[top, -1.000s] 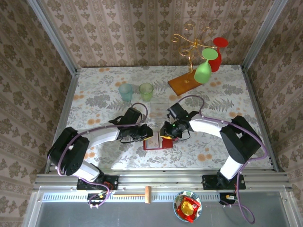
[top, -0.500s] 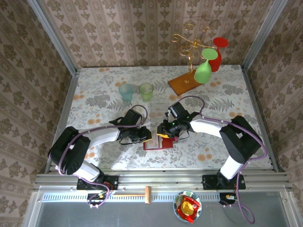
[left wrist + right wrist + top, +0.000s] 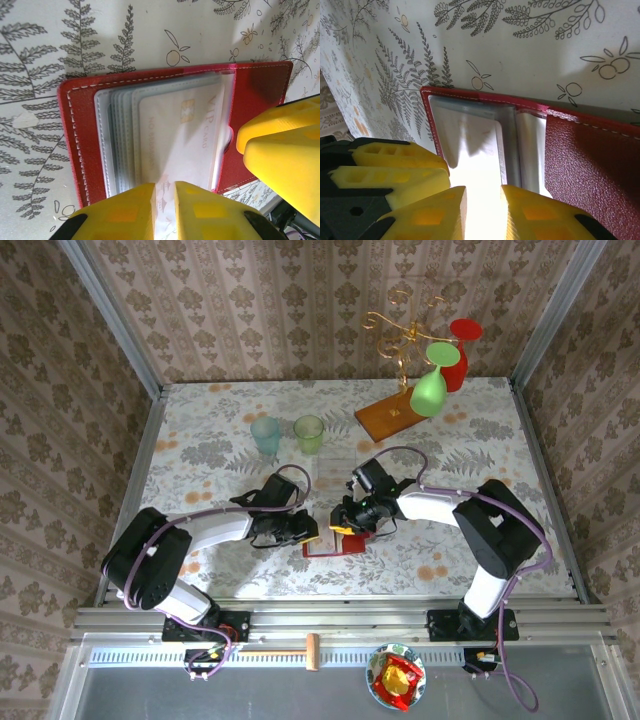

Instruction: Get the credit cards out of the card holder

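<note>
Left wrist view: found the card holder (image 3: 75,145) lying open and flat on the table (image 3: 45,60), red cover down and clear sleeve leaves fanned on top. Read "VIP card" on a white credit card (image 3: 180,135) with a small chip, tucked inside the uppermost sleeve. Could not make out other cards through the cloudy leaves.

Caught the left gripper (image 3: 164,192) at the holder's near edge, jaws almost pressed together and seemingly nipping the rim of the sleeve stack. Spotted the right gripper (image 3: 482,200) in its own wrist view at the same edge, jaws narrowly parted around a glossy, glare-bright sleeve leaf. Could not tell whether a card sat in that leaf. Noted both pairs of yellow fingers near each other over the holder, yet apart.

From the top external view, placed the holder in the table's front half, between the two arms. Farther back, saw a pale blue cup (image 3: 265,433) and a green cup (image 3: 309,430) side by side, well apart from the holder. At the rear right, saw a wooden base board (image 3: 390,417) carrying a gold wire rack (image 3: 400,330), with a green glass (image 3: 430,390) hung upside down and a red glass (image 3: 458,355) beside it.
</note>
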`<state>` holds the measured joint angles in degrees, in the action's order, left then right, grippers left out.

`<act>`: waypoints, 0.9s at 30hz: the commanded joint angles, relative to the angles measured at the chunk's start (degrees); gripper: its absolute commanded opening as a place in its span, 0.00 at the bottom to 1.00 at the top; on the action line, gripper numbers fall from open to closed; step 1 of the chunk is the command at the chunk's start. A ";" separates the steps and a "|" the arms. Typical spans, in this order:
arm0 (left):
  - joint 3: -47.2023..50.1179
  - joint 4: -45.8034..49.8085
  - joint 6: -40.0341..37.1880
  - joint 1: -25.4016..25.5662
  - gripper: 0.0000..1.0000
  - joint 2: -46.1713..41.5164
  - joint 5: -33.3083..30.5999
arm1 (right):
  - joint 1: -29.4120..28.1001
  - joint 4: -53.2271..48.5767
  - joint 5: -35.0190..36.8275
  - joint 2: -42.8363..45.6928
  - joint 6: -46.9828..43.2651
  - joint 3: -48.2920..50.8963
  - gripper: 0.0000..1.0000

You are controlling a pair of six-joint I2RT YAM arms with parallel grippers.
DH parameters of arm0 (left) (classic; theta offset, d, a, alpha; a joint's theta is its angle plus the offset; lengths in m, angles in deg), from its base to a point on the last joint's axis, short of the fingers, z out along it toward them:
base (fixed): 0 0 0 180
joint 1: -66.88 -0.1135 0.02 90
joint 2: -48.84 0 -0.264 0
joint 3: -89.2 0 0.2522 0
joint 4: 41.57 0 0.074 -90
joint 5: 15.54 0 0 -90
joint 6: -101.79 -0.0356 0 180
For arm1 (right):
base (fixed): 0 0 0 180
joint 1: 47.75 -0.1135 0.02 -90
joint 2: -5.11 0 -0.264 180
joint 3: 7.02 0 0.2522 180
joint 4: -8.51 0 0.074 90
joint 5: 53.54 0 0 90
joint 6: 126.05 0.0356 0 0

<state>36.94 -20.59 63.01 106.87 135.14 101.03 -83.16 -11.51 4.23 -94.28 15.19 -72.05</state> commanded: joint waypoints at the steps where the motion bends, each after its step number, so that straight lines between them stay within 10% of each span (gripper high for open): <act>1: 1.13 0.18 -0.68 -0.49 0.18 0.77 -0.64 | -0.53 0.47 -1.96 -1.24 0.52 -0.22 0.26; 27: 1.52 0.22 -0.38 -0.70 0.20 0.60 -0.64 | -1.67 -1.72 -0.43 -3.23 -0.23 -0.85 0.24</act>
<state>37.55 -20.80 63.04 106.54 135.14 101.03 -84.39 -11.05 3.01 -96.47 15.35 -72.07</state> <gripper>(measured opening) 0.195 0.237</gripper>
